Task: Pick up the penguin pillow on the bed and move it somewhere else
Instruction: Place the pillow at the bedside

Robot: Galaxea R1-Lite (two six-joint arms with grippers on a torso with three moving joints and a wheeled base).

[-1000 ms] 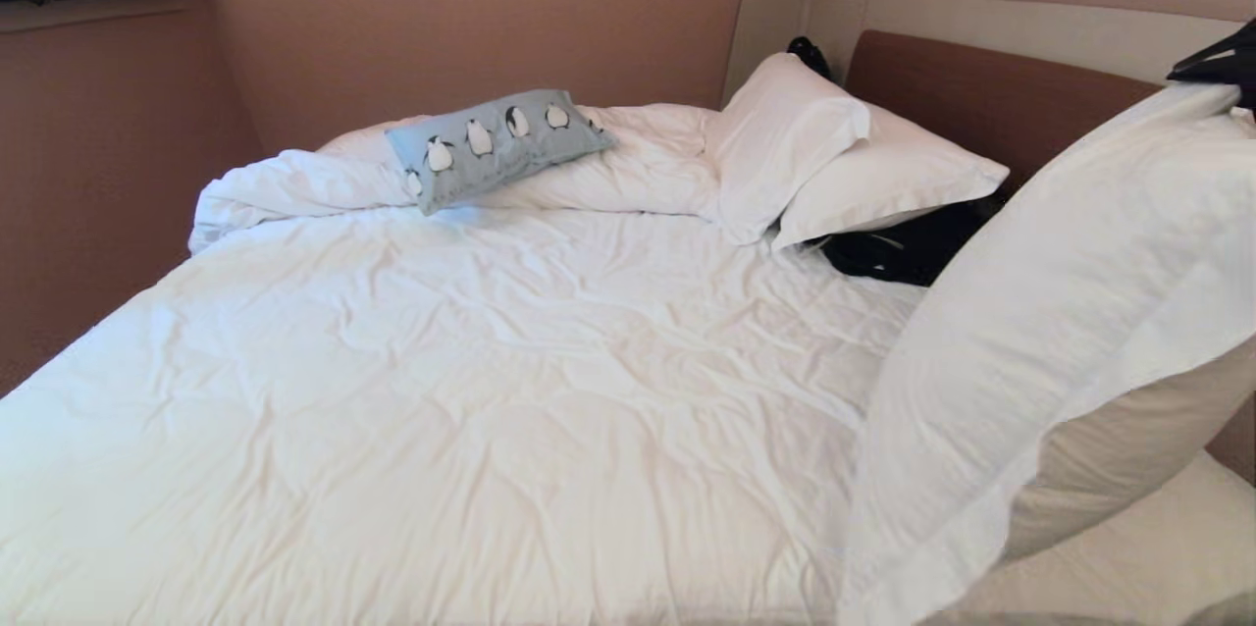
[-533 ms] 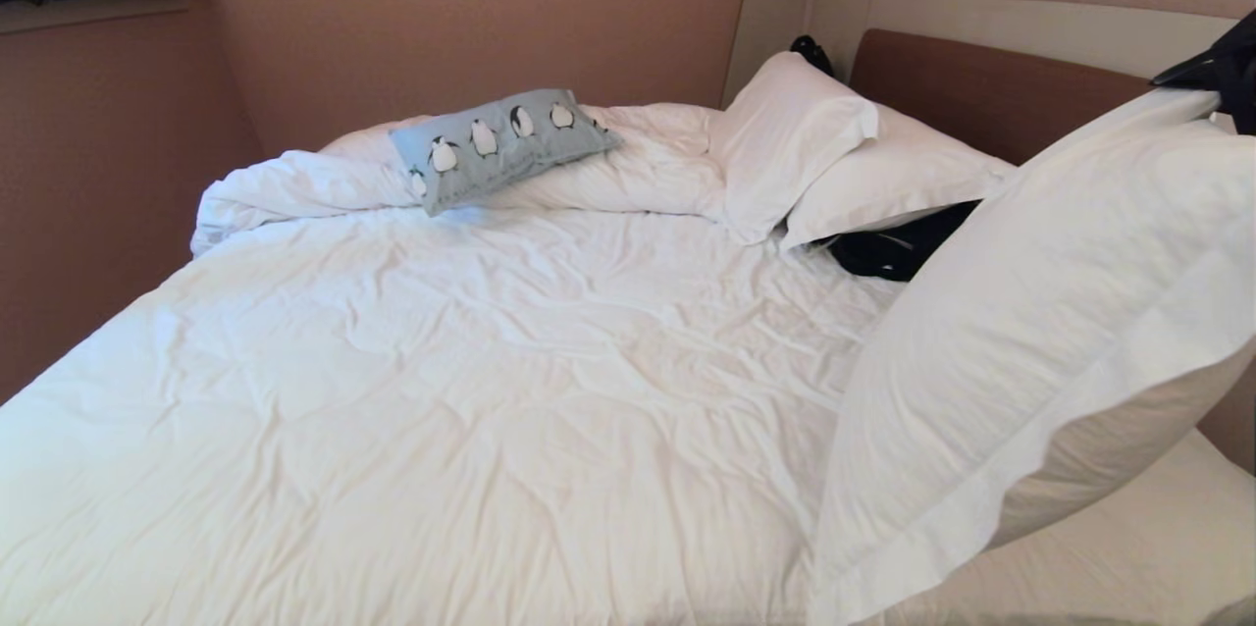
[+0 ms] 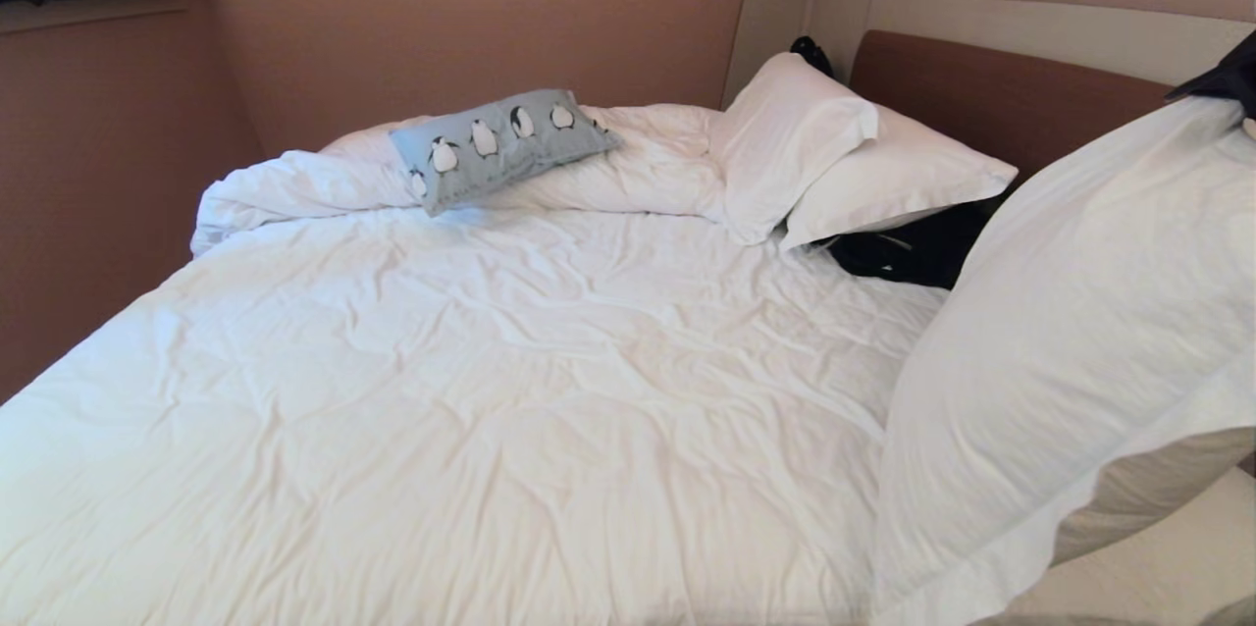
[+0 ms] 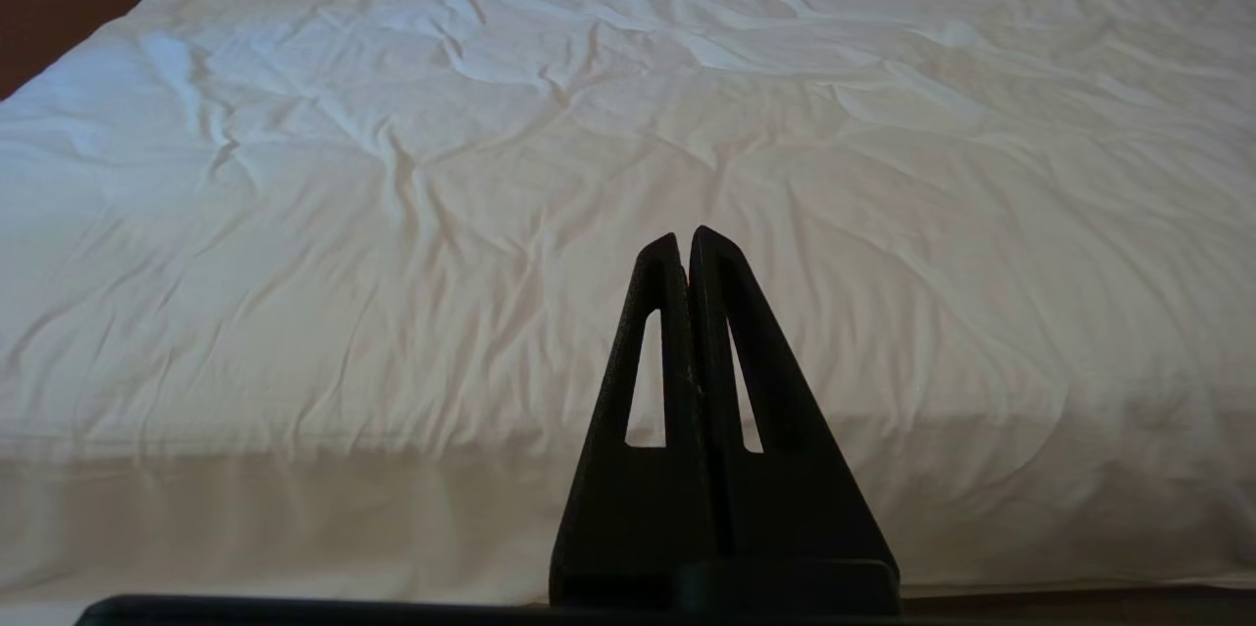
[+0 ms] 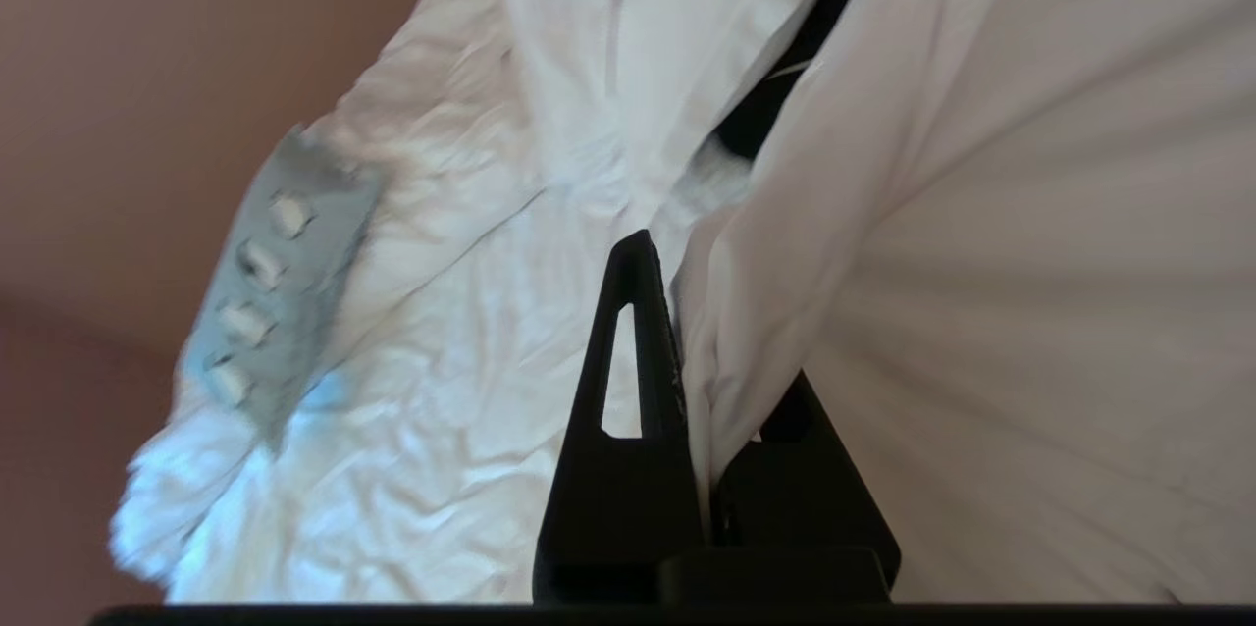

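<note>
The bed [image 3: 442, 391] fills the head view, its rumpled white duvet spread flat across the near part and bunched into a long roll [image 3: 294, 184] along the far edge by the pink wall. The penguin pillow [image 3: 502, 147] lies on top of that roll, toward the far left of the bed. Its long axis runs left to right along the roll, with the left end lower and nearer and the right end raised and pointing toward the headboard side. The printed face is turned up and toward the camera, the penguins standing in a row along its length. In the right wrist view the same pillow [image 5: 280, 287] shows blurred against the bunched duvet.

To its right, two plain white pillows [image 3: 834, 155] lean together before the brown headboard [image 3: 991, 96], and a black object [image 3: 908, 248] lies just beside them on the sheet.

The left end effector [image 4: 687, 248] hangs over the near edge of the duvet, its fingers pressed together and holding nothing.

At the far right a large white pillow [image 3: 1089, 341] hangs raised above the bed, well apart from the penguin pillow. The right end effector [image 5: 677, 312] is clamped narrow on a fold of this white pillow's cover, the cloth pinched between its fingers; in the head view only a dark part of it [image 3: 1227, 77] shows at the pillow's top corner.
</note>
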